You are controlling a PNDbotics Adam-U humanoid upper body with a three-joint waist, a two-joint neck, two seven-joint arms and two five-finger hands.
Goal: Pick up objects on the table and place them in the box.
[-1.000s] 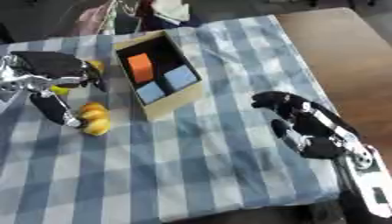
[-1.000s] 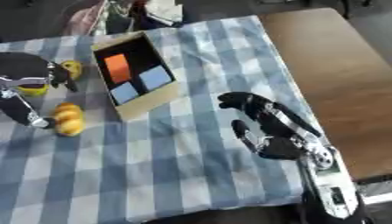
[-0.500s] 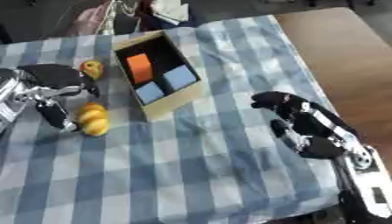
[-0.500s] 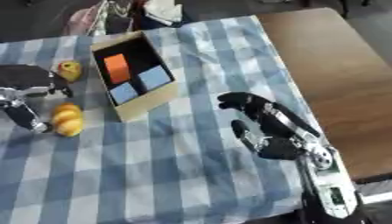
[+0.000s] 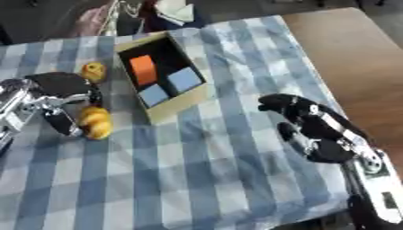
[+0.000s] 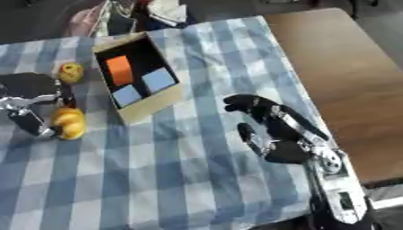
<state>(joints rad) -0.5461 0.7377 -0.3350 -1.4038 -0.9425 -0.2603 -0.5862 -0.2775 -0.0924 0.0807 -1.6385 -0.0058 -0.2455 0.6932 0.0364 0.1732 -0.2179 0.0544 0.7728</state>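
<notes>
- Two robot hands are over the table: the left hand (image 5: pixel 55 90) at the view's left edge, fingers curled downward just beside an orange-yellow fruit-shaped object (image 5: pixel 96 122); whether they touch it cannot be told.
- The right hand (image 5: pixel 311 128) hovers near the table's right edge, fingers loosely bent and holding nothing, well apart from every object.
- One small yellow fruit-shaped object (image 5: pixel 94 70) lies beyond the left hand, between it and the box's left wall.
- One open cardboard box (image 5: pixel 185 98) with a dark interior sits askew near the table's far middle.
- Three blocks lie inside the box: one orange block (image 5: pixel 143 69) toward the back and two light-blue blocks, one (image 5: pixel 185 79) to the right, one (image 5: pixel 154 95) nearer the front wall.
- One blue-and-white checked tablecloth (image 5: pixel 197 170) covers most of the table, with bare brown tabletop (image 5: pixel 350 54) showing along the right side.
- Behind the far edge, the room is dark, with some cloth or paper clutter (image 5: pixel 169 11) that cannot be made out.
</notes>
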